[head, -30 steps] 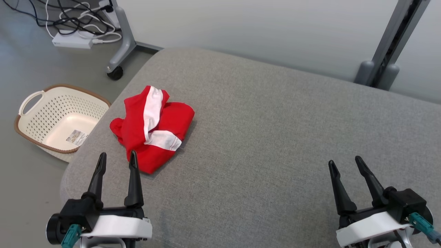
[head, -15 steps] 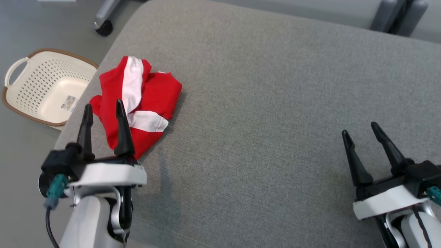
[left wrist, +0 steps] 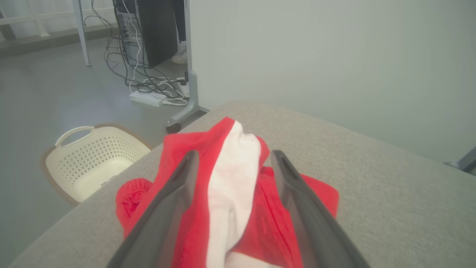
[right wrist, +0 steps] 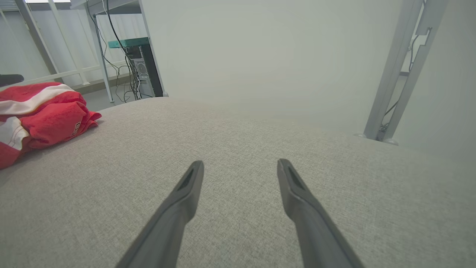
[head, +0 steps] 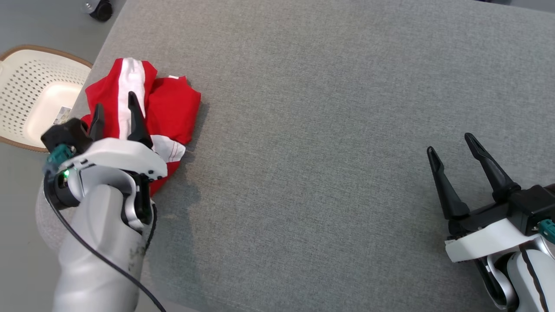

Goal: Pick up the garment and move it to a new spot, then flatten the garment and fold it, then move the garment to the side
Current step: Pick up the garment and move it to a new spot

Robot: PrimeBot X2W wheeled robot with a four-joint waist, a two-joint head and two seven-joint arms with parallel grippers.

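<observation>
Garment (head: 173, 102), a crumpled red piece with white stripes, lies bunched near the left edge of the grey padded worktop (head: 325, 130) as the robot's left claw (head: 113, 100) hangs over it. Its two dark fingers (left wrist: 174, 201) are spread wide, one on each side of the raised white stripe (left wrist: 232, 175) in the left wrist view. Nothing is gripped, and whether the tips touch cloth cannot be told. The right claw (head: 449, 143), likewise wide open and empty, sits well apart over bare fabric at the worktop's right side. The job appears to be at its first step, the pick-up, with the move, the flattening, the fold and the shift aside all ahead. The next move would likely call for the left claw to sink onto the heap and close on a thick fold, ideally the striped ridge between its fingers, taking enough layers that the cloth lifts whole rather than sliding out. Open worktop to the right offers room for a new spot. Just off the left edge, on the floor, sits a cream perforated basket (head: 21, 86), with a caster wheel (head: 100, 8) beyond it. With the garment so near that edge, a clumsy drag could tip it overboard. Nothing stands between claw and cloth.
</observation>
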